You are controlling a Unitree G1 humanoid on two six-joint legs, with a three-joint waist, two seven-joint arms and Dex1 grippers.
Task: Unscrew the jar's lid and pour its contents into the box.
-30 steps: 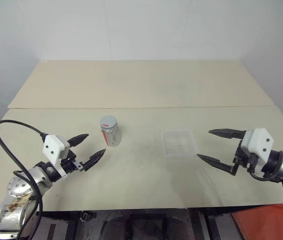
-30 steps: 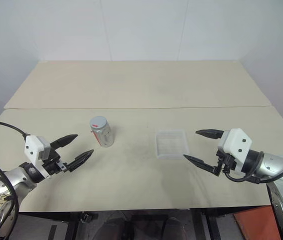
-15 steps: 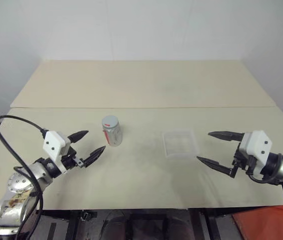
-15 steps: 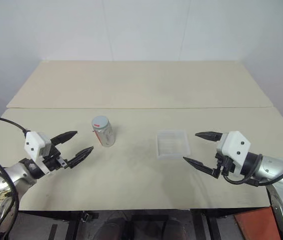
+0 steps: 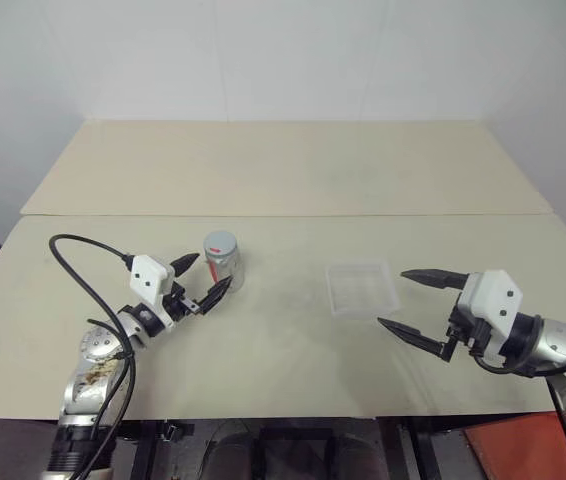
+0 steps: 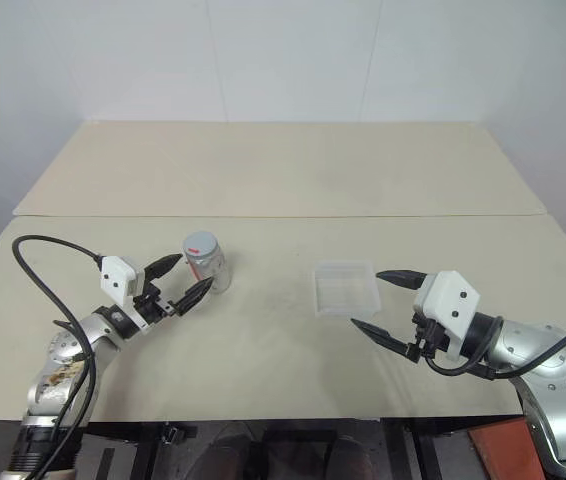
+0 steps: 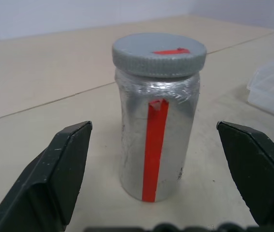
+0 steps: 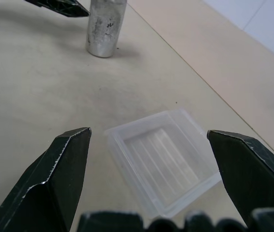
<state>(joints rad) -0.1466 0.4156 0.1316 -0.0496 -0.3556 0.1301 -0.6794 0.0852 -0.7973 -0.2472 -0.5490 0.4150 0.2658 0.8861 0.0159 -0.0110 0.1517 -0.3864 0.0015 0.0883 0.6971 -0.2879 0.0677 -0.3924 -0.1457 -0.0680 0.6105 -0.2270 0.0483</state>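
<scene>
Silvery jar upright on the beige bench, grey lid on.
The small cylindrical jar (image 5: 223,262) stands just ahead of the spread left gripper (image 5: 199,281), the nearer one; the right gripper (image 5: 415,301), also spread, flanks the clear square plastic box (image 5: 362,288).

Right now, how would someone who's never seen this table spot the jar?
On the near half of the beige table, left of the clear box, stands the jar, upright. Its grey lid with a red mark sets it apart.
</scene>
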